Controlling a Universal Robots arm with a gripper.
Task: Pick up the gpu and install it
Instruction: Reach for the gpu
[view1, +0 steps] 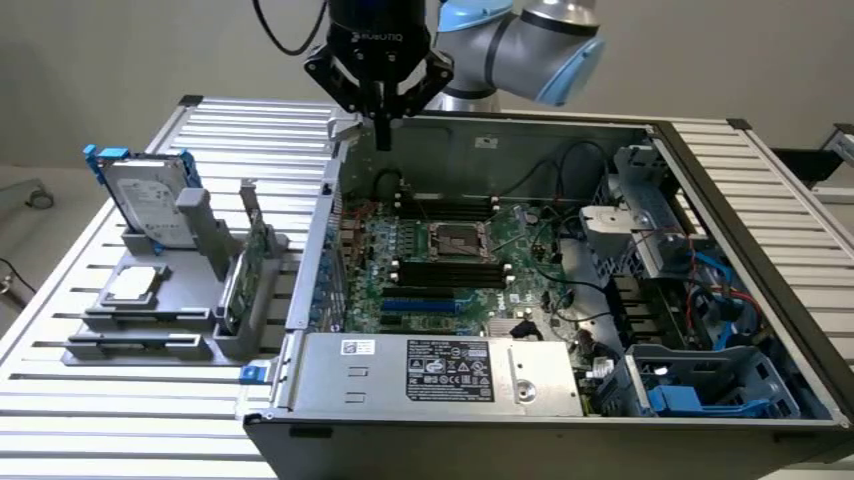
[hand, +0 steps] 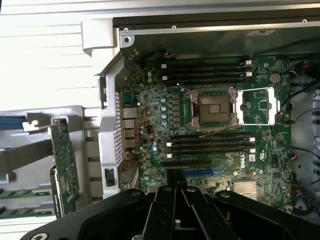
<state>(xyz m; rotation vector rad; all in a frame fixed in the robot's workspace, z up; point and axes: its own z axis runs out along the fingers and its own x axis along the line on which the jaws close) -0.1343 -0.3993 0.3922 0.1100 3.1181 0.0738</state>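
Observation:
The gpu (view1: 239, 278) stands on edge in a grey holder (view1: 147, 330) at the exterior view's left, beside the open computer case (view1: 441, 375). Its green circuit board face shows in the wrist view (hand: 66, 167). My gripper (view1: 383, 135) hangs just above the case's rear corner, well away from the gpu. Its fingers are shut with nothing between them. In the wrist view the black fingers (hand: 176, 189) point down over the motherboard (hand: 215, 130), above the slots (hand: 187, 164) near the board's edge.
A silver hard drive in a blue frame (view1: 144, 198) and a small square silver chip (view1: 134, 285) sit in the same holder. Inside the case are the CPU socket (view1: 455, 240), memory slots, cables and drive bays (view1: 694, 300). Everything rests on a ribbed metal table (view1: 120, 400).

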